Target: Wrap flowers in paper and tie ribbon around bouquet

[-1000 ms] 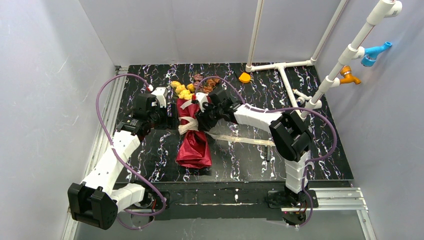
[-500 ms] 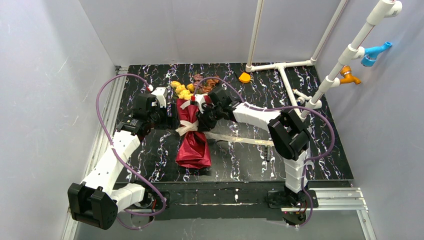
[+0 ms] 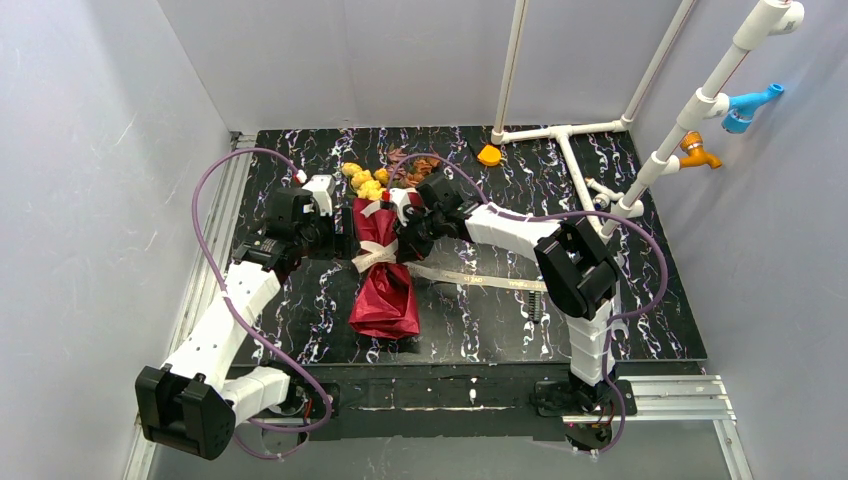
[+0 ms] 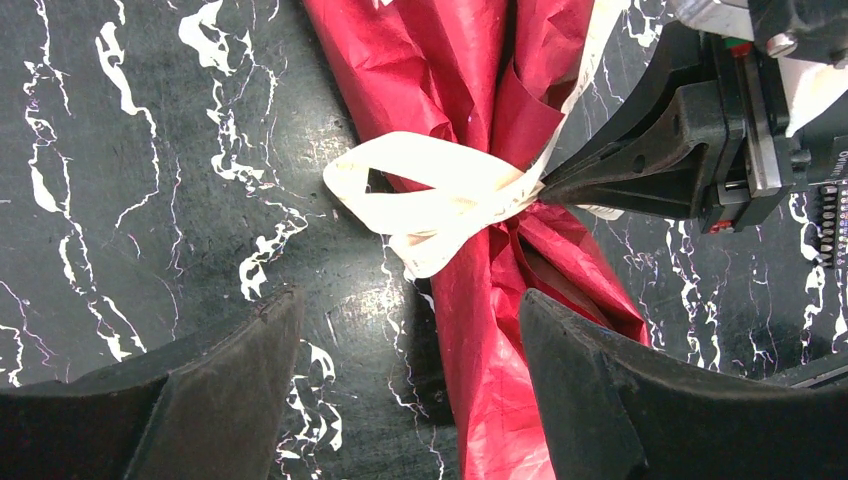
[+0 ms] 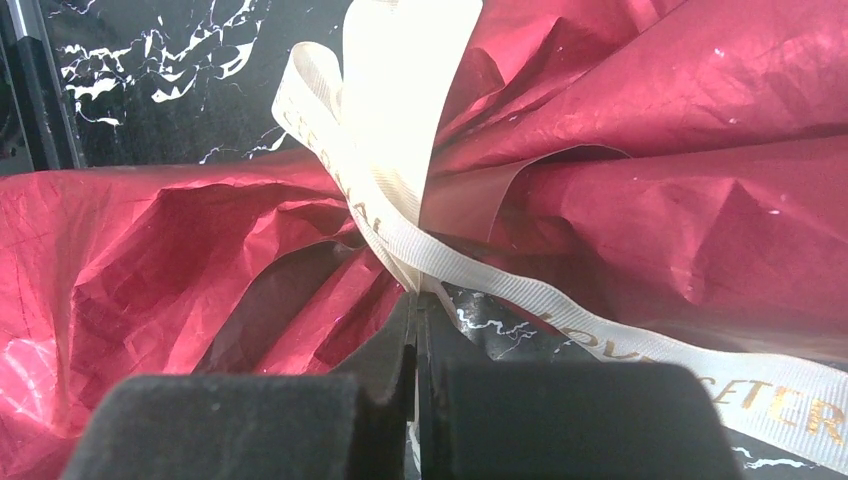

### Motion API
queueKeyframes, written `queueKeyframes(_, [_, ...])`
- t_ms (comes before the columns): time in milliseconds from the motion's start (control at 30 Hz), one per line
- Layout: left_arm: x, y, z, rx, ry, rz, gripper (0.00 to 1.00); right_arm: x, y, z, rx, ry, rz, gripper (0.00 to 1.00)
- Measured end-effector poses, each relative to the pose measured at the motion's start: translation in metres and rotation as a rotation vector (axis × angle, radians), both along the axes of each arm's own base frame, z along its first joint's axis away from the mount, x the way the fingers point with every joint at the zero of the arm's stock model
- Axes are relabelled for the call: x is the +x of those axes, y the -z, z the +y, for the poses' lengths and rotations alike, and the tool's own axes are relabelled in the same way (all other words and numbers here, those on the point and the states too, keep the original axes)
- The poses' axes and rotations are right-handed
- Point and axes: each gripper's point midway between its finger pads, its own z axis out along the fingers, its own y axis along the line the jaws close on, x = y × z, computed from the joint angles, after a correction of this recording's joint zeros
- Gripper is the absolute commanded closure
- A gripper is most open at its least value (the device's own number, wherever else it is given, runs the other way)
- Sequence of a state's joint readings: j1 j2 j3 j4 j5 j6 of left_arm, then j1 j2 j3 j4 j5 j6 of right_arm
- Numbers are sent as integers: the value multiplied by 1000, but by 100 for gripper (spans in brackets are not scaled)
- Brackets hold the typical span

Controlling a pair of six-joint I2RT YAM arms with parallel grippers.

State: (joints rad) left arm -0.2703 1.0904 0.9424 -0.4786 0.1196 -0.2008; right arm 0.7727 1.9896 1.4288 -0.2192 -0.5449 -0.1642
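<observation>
The bouquet (image 3: 385, 285) lies on the black marbled table, a cone of red paper (image 4: 470, 60) with the flowers' yellow blooms (image 3: 365, 182) and pink-brown blooms (image 3: 408, 165) at its far end. The cream ribbon (image 4: 440, 185) is looped round the cone's pinched waist, and its tail (image 3: 480, 280) trails right across the table. From the right, my right gripper (image 5: 415, 300) is shut on the ribbon (image 5: 390, 190) at the waist. My left gripper (image 4: 408, 300) is open just left of the waist, one finger over bare table, the other over the paper; it holds nothing.
A small orange cap (image 3: 488, 155) lies at the back of the table. A white pipe frame (image 3: 565, 135) with blue and orange fittings stands at the back right. An aluminium rail (image 3: 205, 270) borders the table's left edge.
The right gripper's jaws have shut on the ribbon at the bouquet's waist. The bouquet has shifted slightly. The left gripper has stayed open in place.
</observation>
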Motion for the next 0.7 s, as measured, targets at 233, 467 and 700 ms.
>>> queueKeyframes(233, [0,0,0,1,1,-1,23,1,-2,0,3,6,-5,99])
queueKeyframes(467, [0,0,0,13,26,-8,24,3,-19,1,26,19,-30,99])
queueKeyframes(700, [0,6,-13,-18,98,16,26,4,-40,1,59,27,-58,99])
